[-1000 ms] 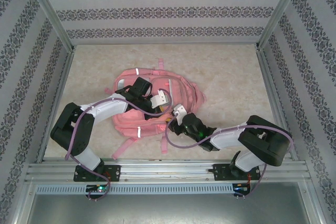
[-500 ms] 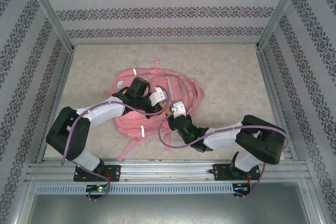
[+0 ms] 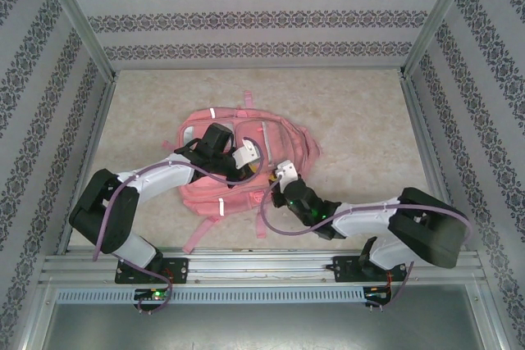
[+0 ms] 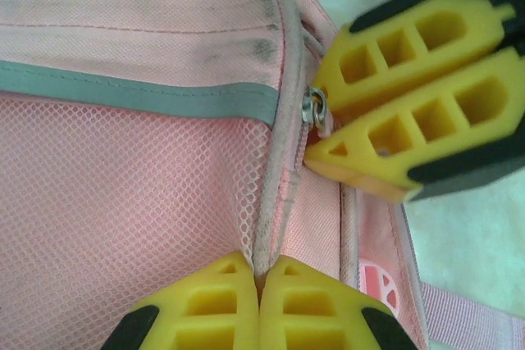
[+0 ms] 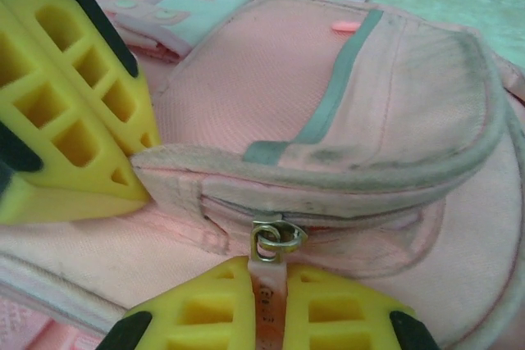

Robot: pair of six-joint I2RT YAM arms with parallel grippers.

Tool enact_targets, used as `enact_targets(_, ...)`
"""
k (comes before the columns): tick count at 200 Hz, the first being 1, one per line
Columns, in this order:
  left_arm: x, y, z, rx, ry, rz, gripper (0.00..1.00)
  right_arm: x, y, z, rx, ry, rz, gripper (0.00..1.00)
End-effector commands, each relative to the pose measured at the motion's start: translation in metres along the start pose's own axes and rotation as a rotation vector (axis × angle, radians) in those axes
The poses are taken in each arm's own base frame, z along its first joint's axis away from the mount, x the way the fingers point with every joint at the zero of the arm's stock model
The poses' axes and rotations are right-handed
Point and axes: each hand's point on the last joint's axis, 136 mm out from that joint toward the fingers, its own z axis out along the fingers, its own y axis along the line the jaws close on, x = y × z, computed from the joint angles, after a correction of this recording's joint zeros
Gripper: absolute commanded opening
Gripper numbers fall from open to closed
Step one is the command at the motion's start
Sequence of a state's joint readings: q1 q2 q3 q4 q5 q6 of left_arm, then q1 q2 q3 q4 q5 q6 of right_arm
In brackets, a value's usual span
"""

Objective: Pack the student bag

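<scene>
I have the right gripper (image 5: 269, 284) clamped on the zip pull (image 5: 276, 242) of the student bag (image 3: 283, 138) lying mid-way across the table (image 3: 361, 120), its zip (image 5: 344, 219) running crosswise from my fingers, and the left gripper (image 4: 261, 276) pinching the pocket piping (image 4: 267, 202) just beside.

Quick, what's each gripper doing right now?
Left gripper: closed, pinching the piped seam of the student bag.
Right gripper: closed on the zip pull.
</scene>
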State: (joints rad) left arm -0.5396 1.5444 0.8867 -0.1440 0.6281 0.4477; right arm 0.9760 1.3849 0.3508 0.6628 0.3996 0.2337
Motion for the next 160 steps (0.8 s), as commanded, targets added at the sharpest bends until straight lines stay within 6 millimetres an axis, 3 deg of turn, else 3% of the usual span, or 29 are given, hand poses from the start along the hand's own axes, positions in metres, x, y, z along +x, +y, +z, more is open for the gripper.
enact_targets(1,-0.01,-0.007,-0.01,0.019,-0.007,0.103,0.0,0.016,-0.013,-0.005,-0.058,0.05,-0.009,0.0)
enact_targets(43,-0.011,-0.003,-0.016,0.017,0.007,0.217,0.0,0.022,-0.037,-0.007,-0.189,0.101,0.108,0.0)
enact_targets(75,-0.01,0.006,-0.021,0.028,-0.002,0.278,0.0,0.023,-0.042,-0.013,-0.344,0.13,0.192,0.0)
enact_targets(95,-0.001,0.014,-0.02,0.014,0.021,0.363,0.0,0.018,-0.034,-0.015,-0.435,0.128,0.198,0.0)
enact_targets(114,0.005,0.032,-0.02,-0.017,0.041,0.414,0.0,0.016,-0.019,-0.018,-0.518,0.132,0.169,0.0)
enact_targets(147,-0.004,0.076,-0.027,-0.083,0.015,0.43,0.0,0.017,-0.001,-0.024,-0.59,0.136,0.138,0.0)
enact_targets(160,-0.007,0.099,-0.026,-0.143,0.009,0.432,0.08,0.015,0.007,-0.026,-0.602,0.135,0.12,0.0)
